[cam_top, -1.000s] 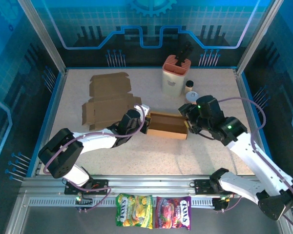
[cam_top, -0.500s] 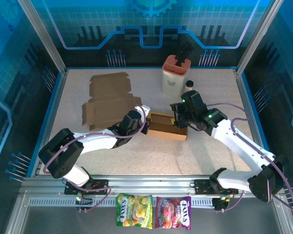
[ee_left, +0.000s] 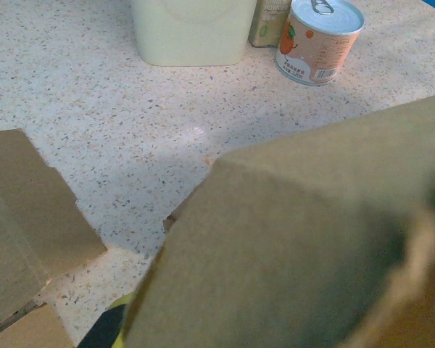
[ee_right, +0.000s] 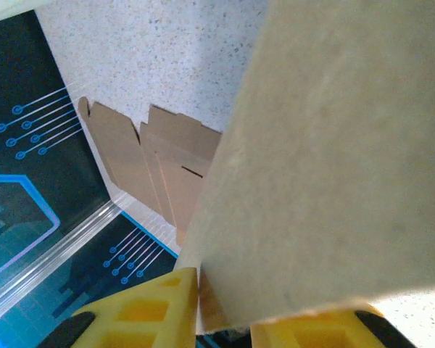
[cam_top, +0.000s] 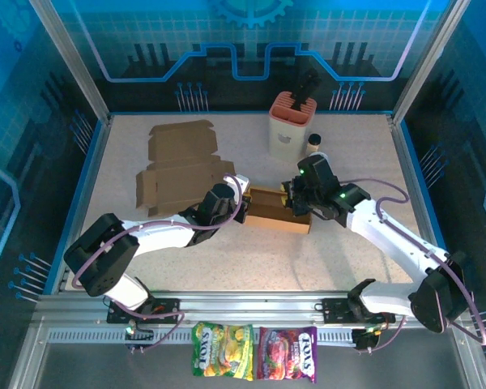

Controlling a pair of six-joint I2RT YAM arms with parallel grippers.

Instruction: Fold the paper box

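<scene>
Cardboard sheets (cam_top: 182,166) lie flat, back left. Left gripper (cam_top: 241,204) is closed, seemingly pinching the left end of the box (cam_top: 277,212) at centre. Right gripper (cam_top: 295,200) straddles the right end flap (ee_right: 326,159); grip undetermined. Step: folding that flap. Next: turn it inward, left end braced.

From above, the left gripper (cam_top: 242,207) sits at the left end of the box (cam_top: 275,212), a bit of yellow finger showing. The right gripper (cam_top: 295,199) reaches over the other end, its yellow fingers clear of its wrist. In the left wrist view the box (ee_left: 297,239) is a close, blurred mass. The pale container (ee_left: 193,32), small bottle (ee_left: 270,22) and flat cardboard (ee_left: 22,217) run off the edges. In the right wrist view a blurred box panel (ee_right: 326,159) partly covers the right yellow finger, so the grip cannot be judged.
</scene>
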